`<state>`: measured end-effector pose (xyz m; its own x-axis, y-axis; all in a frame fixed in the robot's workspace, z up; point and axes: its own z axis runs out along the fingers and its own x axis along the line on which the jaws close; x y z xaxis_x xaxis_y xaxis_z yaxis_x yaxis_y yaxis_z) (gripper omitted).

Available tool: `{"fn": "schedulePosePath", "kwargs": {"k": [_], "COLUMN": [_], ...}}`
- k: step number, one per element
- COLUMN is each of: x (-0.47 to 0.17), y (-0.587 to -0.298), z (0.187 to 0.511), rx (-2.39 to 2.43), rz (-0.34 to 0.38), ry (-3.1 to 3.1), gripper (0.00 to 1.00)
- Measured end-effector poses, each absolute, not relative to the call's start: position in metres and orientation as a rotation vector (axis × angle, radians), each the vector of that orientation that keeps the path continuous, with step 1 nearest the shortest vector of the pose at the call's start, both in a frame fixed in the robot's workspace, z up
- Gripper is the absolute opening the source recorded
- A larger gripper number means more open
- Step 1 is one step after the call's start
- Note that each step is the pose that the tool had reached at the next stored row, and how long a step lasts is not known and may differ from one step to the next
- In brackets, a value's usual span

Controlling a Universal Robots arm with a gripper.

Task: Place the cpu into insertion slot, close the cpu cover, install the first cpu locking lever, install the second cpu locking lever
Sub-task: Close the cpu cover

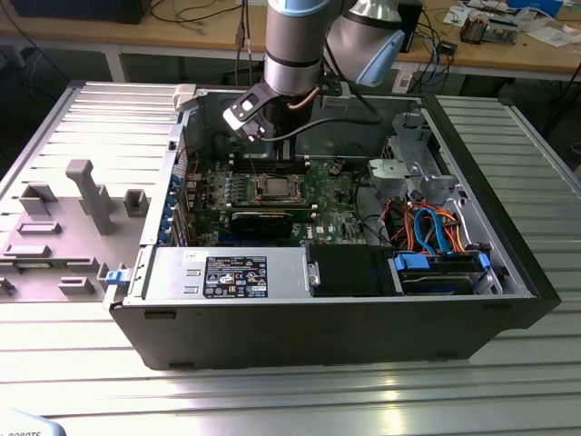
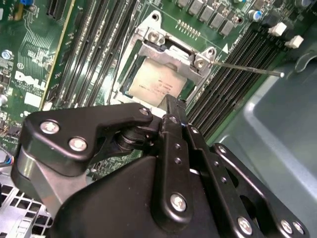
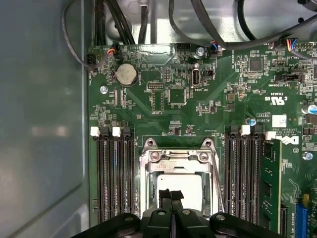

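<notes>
Jaws are seen pressed together with nothing between them, and the gripper [image 3: 171,194] is held low over the cpu [image 2: 158,84], its tip at the chip's edge; whether it touches the metal cannot be told. The cpu is seated in the insertion slot [image 3: 206,144], and the cpu cover [image 2: 168,53] is laid down over it, so that the grey top is seen through the square window. One thin locking lever [image 2: 247,68] is seen in the second wrist view standing out sideways from a corner of the slot, across the memory slots [image 3: 114,173] beside it. The slot is flanked on two sides by these long black slots, near the middle of the green motherboard [image 3: 163,94]; a round coin battery [image 3: 126,74] is mounted near the board's far edge, close to a corner. In the exterior view the arm [image 1: 295,45] is lowered into the open computer case [image 1: 318,327], which is laid on a ribbed metal table [image 1: 272,400], with a grey panel [image 1: 73,209] just beside it at the exterior view's left.
</notes>
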<state>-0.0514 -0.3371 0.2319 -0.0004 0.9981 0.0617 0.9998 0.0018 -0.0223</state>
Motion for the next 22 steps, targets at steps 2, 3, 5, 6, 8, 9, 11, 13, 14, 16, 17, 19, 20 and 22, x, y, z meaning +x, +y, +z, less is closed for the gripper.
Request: {"fn": "schedulePosePath", "kwargs": {"k": [2, 3, 5, 6, 8, 9, 11, 13, 14, 16, 17, 19, 20, 22], "x": [-0.053, -0.054, -0.056, -0.057, -0.059, -0.061, -0.066, -0.072, -0.073, -0.074, -0.075, -0.076, -0.076, -0.076], "y": [-0.337, -0.337, -0.337, -0.337, -0.337, -0.337, -0.337, -0.338, -0.338, -0.340, -0.340, -0.341, -0.341, -0.341], "z": [0.232, 0.232, 0.231, 0.231, 0.231, 0.230, 0.229, 0.224, 0.221, 0.217, 0.215, 0.212, 0.210, 0.207], "rx": [-2.178, -2.178, -2.177, -2.177, -2.176, -2.175, -2.173, -2.172, -2.172, -2.172, -2.172, -2.172, -2.172, -2.172], "rz": [-0.043, -0.043, -0.045, -0.045, -0.046, -0.048, -0.051, -0.051, -0.051, -0.051, -0.051, -0.051, -0.051, -0.051], "ry": [-2.180, -2.180, -2.180, -2.179, -2.179, -2.180, -2.180, -2.181, -2.181, -2.181, -2.181, -2.181, -2.181, -2.181], "gripper": [0.11, 0.11, 0.11, 0.11, 0.11, 0.11, 0.11, 0.11, 0.11, 0.11, 0.11, 0.11, 0.11, 0.11]}}
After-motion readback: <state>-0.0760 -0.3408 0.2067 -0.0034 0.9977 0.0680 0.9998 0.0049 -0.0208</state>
